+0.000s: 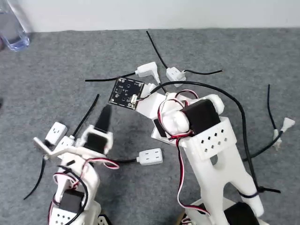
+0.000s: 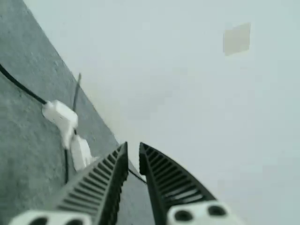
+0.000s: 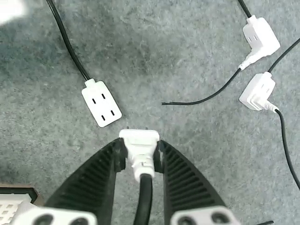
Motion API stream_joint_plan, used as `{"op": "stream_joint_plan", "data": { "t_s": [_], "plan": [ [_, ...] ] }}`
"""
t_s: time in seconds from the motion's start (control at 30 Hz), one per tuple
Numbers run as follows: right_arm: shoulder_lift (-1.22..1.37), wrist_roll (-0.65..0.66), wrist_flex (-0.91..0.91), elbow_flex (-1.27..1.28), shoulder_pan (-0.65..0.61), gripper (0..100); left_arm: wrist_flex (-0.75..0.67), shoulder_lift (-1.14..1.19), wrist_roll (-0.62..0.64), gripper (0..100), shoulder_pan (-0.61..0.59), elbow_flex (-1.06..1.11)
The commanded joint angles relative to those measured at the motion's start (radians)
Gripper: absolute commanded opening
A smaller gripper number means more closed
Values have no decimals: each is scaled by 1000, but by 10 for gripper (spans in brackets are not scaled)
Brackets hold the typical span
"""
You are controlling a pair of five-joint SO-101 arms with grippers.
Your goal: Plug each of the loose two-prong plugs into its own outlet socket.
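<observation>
The grey, felt-like worktop (image 1: 234, 56) has a nubbly fabric surface and carries everything. Two white moulded-plastic arms stand on it: the bulkier-looking right arm (image 1: 215, 154) with its perforated bracket, and the left arm (image 1: 75, 187) trailing red, white and black wires.

The right tool (image 3: 139, 147) has black ribbed fingers (image 3: 101, 173) clamped on the flat sides of a white boxy two-prong plug (image 3: 138, 139). The plug's thick black cord (image 3: 143, 201) runs back between the fingers. It is held above the worktop, near a white rectangular socket block with two pairs of slots (image 3: 101, 103), but clear of it.

The left tool (image 2: 132, 147) points towards the pale wall, its ridged black fingers a narrow slit apart with nothing between them.

That same white socket block (image 1: 151, 157) lies between the arms, and what seems another lies beside the left arm.

Two white angled plugs (image 3: 260, 35) (image 3: 257, 91) lie close together, each plugged into a socket block and on a thin black cord. Another small white plug (image 1: 285, 125) lies well apart at the worktop's edge.
</observation>
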Motion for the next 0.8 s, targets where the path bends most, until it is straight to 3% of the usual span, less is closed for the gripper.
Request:
{"op": "stream_joint_plan", "data": {
  "t_s": [0.0, 0.2, 0.43, 0.6, 0.77],
  "plan": [
    [-22, 60, -2, -17, 27, 8, -17, -9, -72, 43, -172, -5],
    [47, 278, 10, 23, 38, 8, 221, -11, -106, 41, -457, -4],
    [186, 543, 53, 64, 24, 8, 402, -11, -109, 43, -663, -4],
    [196, 522, -27, 161, -16, 8, 511, -11, -109, 43, -717, -4],
    [191, 485, -168, 310, -61, 8, 532, -11, -109, 43, -735, -4]
  ]
}}
